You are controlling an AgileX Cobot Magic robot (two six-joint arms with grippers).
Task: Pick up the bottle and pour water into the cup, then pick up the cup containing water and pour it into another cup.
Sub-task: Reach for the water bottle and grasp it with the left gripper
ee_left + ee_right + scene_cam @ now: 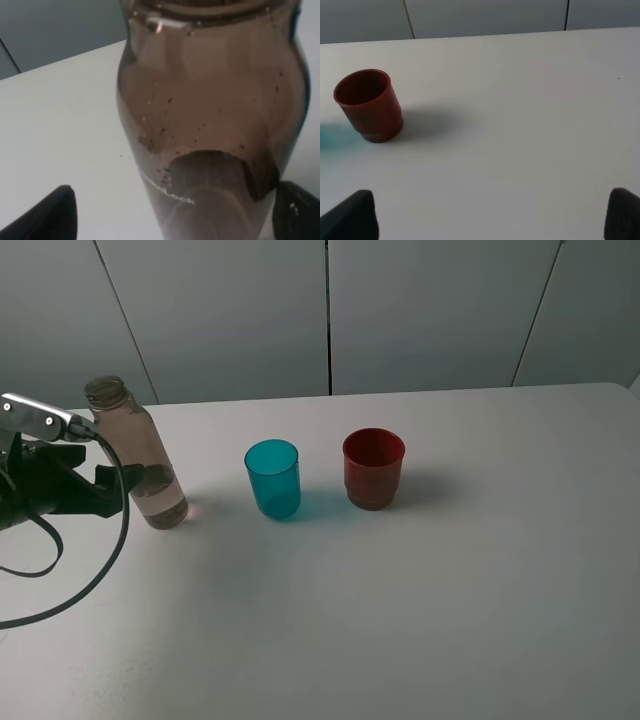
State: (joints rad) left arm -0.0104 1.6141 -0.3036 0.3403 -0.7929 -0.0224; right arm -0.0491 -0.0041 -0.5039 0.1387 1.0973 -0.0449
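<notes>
While the left gripper point(170, 215) stands wide open, I see the bottle point(135, 455) upright between its two dark fingers, close against the wrist camera. One finger looks to be just at the bottle's side and the other is apart from it, so nothing is gripped yet. That bottle stands at the left of the white table point(450, 590), uncapped, tall, clear and brown-tinted, taller than both cups. The teal cup point(272, 478) stands near it toward the middle, and the red cup point(373, 468) just beyond that; neither touches the other.

I cannot tell how much water the bottle holds. My judgement is that it is thin, smooth plastic: fairly light, somewhat slippery, and likely to give under a hard squeeze, which could push water out of the open neck. I would take hold low on the straight body, below the shoulder, with firm but modest pressure.

Over by the red cup, the right gripper point(487, 220) is spread wide, with only bare table between its fingertips.
</notes>
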